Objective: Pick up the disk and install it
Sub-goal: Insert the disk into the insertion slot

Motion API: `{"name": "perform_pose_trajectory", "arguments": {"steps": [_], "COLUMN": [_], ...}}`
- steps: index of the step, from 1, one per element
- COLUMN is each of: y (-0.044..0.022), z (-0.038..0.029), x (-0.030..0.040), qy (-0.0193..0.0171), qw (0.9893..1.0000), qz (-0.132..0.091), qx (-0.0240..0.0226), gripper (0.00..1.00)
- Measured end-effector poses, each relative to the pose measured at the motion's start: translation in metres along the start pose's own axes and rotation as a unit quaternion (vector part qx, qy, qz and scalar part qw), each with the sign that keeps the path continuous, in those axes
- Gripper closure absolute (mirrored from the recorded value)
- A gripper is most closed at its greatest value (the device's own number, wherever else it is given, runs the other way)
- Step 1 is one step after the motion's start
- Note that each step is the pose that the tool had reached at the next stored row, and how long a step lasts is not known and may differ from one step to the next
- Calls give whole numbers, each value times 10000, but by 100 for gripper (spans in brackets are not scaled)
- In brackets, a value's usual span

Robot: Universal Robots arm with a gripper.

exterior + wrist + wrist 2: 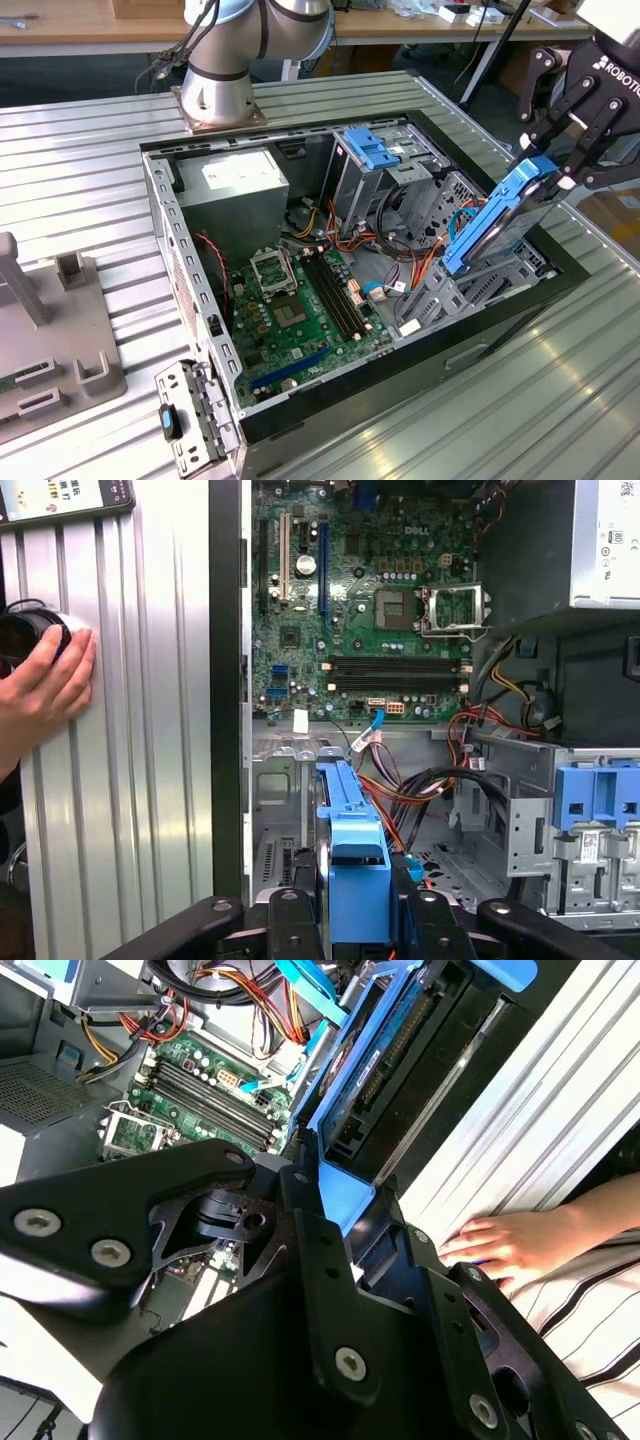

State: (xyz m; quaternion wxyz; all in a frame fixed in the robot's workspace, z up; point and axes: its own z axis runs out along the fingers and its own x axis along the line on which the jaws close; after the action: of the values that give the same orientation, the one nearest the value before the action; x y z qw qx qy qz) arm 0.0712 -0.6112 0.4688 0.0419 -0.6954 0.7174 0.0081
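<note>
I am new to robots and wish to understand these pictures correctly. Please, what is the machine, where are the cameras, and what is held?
The machine is one robot arm, bolted to a ribbed metal table. The exterior view comes from a camera standing off the arm; both wrist views come from cameras riding on the arm near its tool. On the table lies an open computer case, with a green main board and a grey power-supply box inside. The tool is shut on the disk, a flat drive with bright blue rails. The disk is tilted, its lower end at a metal bay at the exterior view's right of the case. A person's hand rests on the table beside the case.
</note>
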Motion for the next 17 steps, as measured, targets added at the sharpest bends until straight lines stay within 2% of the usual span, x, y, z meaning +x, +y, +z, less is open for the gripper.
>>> {"name": "perform_pose_trajectory", "arguments": {"steps": [7, 17], "y": [2, -8], "z": [47, 67], "x": [-4, -2], "qy": [0, 0], "qw": [10000, 10000], "qz": [26, 18], "qx": [2, 2], "gripper": [63, 63]}}
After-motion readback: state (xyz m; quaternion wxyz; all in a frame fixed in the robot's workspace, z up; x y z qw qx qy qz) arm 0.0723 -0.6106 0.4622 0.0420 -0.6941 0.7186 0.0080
